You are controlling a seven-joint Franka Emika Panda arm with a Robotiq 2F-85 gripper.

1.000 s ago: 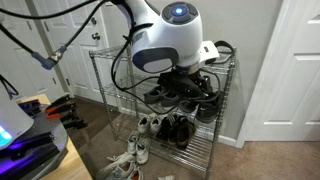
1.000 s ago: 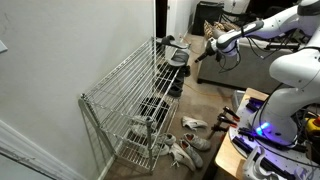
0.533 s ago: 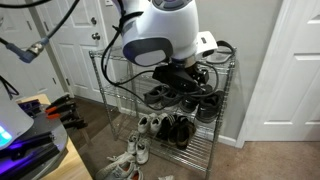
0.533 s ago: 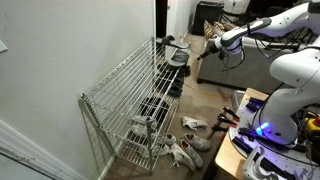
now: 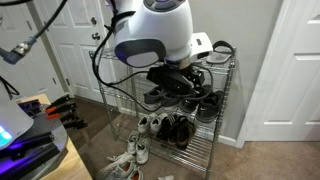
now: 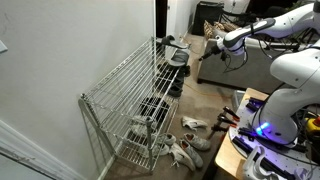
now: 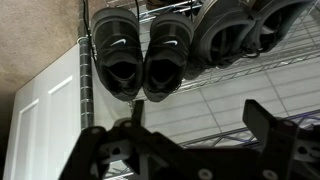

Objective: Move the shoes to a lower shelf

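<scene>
- Your gripper (image 7: pixel 190 140) hangs wide open, holding nothing.
- The shoes (image 7: pixel 140 55) sit side by side on the middle tier (image 7: pixel 230 105), dead ahead.
- They look light with soft uppers; pinch a collar rim.

— What can't you make out?
— In an exterior view the arm's white housing (image 5: pixel 155 35) covers the rack's (image 5: pixel 228 100) top tier.
— And the wrist view?
— The gripper (image 7: pixel 190 140) is cut by the bottom edge; the dark sneakers (image 7: pixel 240 30) by the top edge.
— The floor?
— The white sneakers (image 6: pixel 185 150) are too small for detail.
</scene>
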